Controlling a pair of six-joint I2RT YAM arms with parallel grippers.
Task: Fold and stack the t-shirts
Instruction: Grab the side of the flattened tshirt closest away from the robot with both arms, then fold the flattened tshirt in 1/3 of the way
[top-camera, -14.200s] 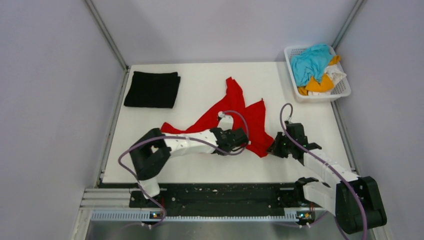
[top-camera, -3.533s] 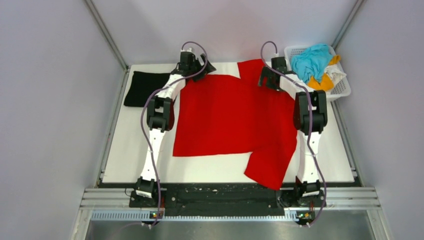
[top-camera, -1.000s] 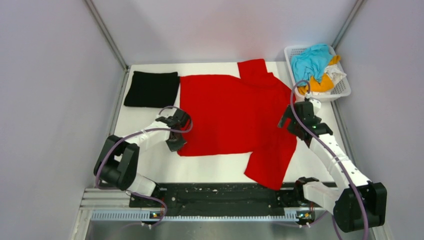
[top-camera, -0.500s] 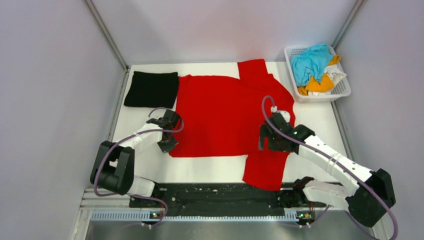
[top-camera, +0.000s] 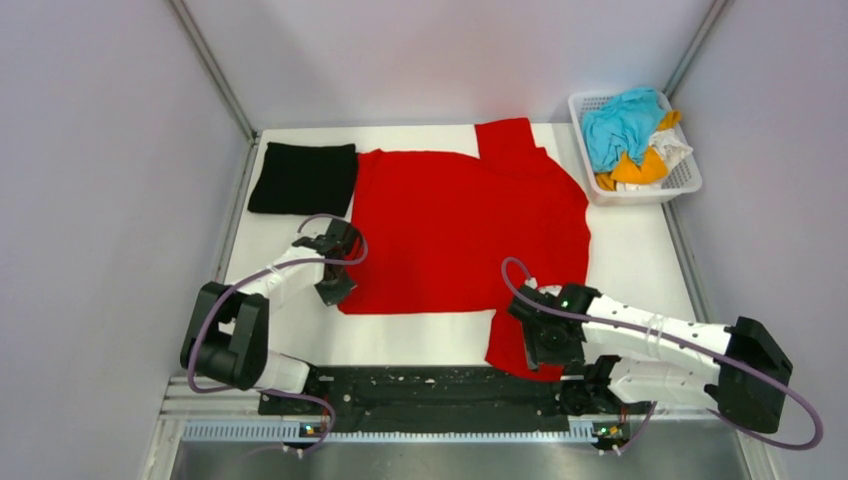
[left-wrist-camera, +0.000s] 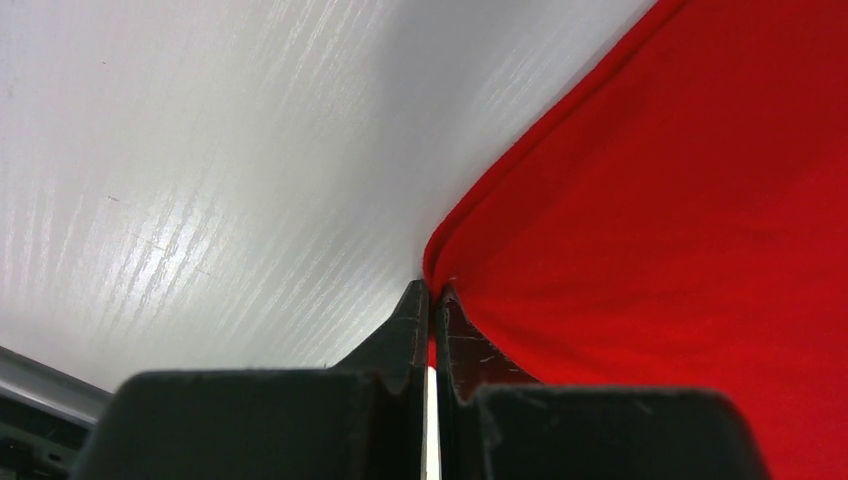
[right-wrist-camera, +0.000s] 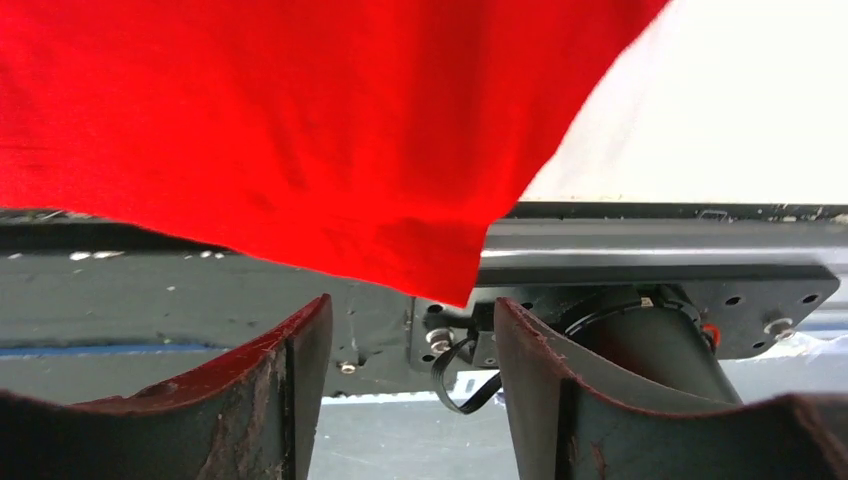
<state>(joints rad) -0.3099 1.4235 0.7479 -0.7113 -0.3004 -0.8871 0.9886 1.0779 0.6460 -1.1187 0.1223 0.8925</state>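
A red t-shirt (top-camera: 460, 225) lies spread on the white table (top-camera: 640, 260), one flap hanging over the front edge. My left gripper (top-camera: 337, 291) is at its near left corner. In the left wrist view the left gripper (left-wrist-camera: 432, 292) is shut on the red t-shirt's (left-wrist-camera: 680, 220) hem. My right gripper (top-camera: 548, 352) hovers over the hanging flap. In the right wrist view the right gripper (right-wrist-camera: 410, 320) is open, and the red t-shirt's (right-wrist-camera: 300, 130) corner ends just beyond its fingertips, with nothing between them. A folded black t-shirt (top-camera: 303, 178) lies at the back left.
A white basket (top-camera: 683, 178) at the back right holds blue, orange and white garments (top-camera: 625, 125). The black front rail (top-camera: 420, 385) and the arm bases run along the near edge. Grey walls close in both sides.
The right arm swung from the shirt's right side down to the flap at the front edge, its jaws narrowing. The left gripper drew its corner slightly left, then held still.
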